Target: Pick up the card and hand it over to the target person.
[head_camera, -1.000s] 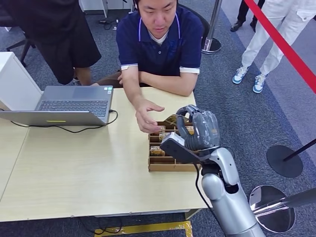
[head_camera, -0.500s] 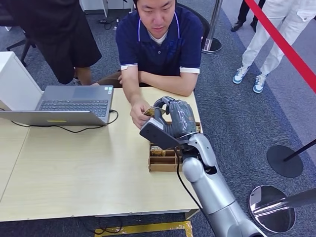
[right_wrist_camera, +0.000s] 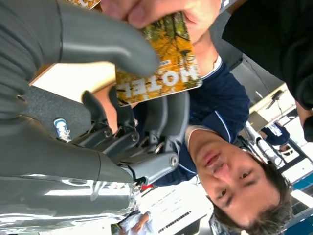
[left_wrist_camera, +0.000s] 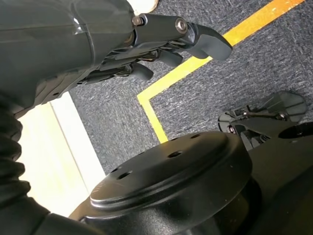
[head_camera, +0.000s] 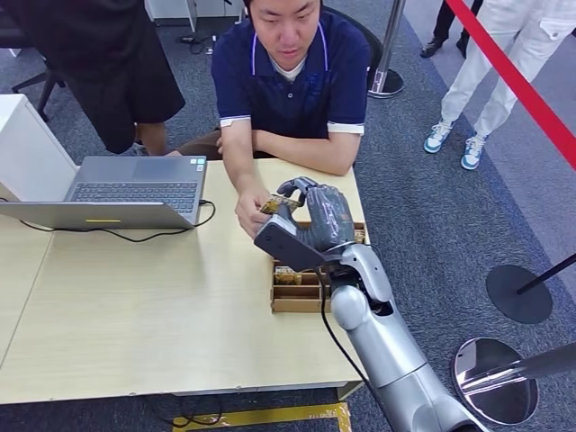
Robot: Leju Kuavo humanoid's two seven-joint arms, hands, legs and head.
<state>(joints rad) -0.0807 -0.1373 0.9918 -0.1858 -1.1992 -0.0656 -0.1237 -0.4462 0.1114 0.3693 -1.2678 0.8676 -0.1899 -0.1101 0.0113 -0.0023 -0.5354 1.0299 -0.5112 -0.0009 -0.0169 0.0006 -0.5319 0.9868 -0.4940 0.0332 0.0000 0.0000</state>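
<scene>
Holding card (head_camera: 280, 204) above desk (head_camera: 156, 297) near far edge, right hand (head_camera: 319, 220) has thumb and fingers clamped on it. Card yellow-orange, autumn leaves picture, white letters on band; seen close in right wrist view (right_wrist_camera: 166, 63). Person's hand (head_camera: 253, 205) grips same card from opposite side. Wooden compartment tray (head_camera: 299, 292) with more cards lies by right edge of desk, under robot hand. Laptop (head_camera: 129, 189) at far left corner. Left hand (left_wrist_camera: 162, 44) hangs over carpet, fingers loosely apart, holding nothing.

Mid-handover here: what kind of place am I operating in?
Probably a demo booth in an exhibition or office hall: grey carpet floor, a red barrier belt on a chrome stanchion post, and a light wooden table with an open grey laptop.
</scene>
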